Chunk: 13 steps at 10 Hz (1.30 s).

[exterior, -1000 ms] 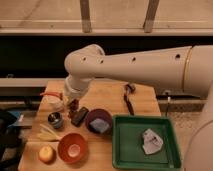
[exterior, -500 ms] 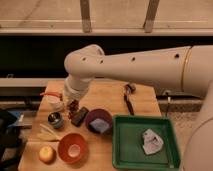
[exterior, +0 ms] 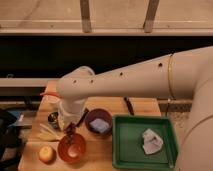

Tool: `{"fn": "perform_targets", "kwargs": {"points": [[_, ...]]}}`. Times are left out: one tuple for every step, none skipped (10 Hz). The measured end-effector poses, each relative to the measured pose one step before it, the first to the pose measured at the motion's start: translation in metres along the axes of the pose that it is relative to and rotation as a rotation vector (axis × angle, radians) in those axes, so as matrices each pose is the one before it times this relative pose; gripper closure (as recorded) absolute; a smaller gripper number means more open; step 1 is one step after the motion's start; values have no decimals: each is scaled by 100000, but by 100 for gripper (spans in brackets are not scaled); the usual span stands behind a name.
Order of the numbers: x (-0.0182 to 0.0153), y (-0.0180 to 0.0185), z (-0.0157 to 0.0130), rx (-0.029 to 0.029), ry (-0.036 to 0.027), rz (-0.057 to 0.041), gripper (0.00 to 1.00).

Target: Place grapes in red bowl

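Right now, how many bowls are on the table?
2: the red bowl at the front left, directly under the gripper with the grapes, and the purple bowl beside the green tray.

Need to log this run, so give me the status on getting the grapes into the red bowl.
Done: the grapes are off the table, hanging at the gripper, which sits well above the back rim of the red bowl. In hand: carrying them over the bowl; the grip is closed. Left: lower and release, since the bowl's inside looks free of grapes. The yellow-orange fruit and purple bowl sit untouched beside it.
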Motion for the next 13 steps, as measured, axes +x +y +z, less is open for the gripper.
{"fn": "perform_targets", "kwargs": {"points": [[1376,1429,2077,-2038,4265,-845,100],[1012,1155,2072,-1945,4450,-1142,100],[613,576,1400,-1144,2812,-221,97],[777,511,1508,-1090,2481,784,87],[631,128,712,-147,1180,1738,75],[308,-154,8,124,189,1391,67],[170,-562,-405,445,-511,2038,56],[-25,-1011,-641,890,-407,2213,45],[-343,-1474,-807,906,-590,2184,35],[-508,-1318,-652,525,-630,1700,27],[-862,-2001,-815,268,-790,2571,21],[-559,-968,-329,14,-238,1076,20],[-610,-540,-279,-107,-490,355,20]]}}
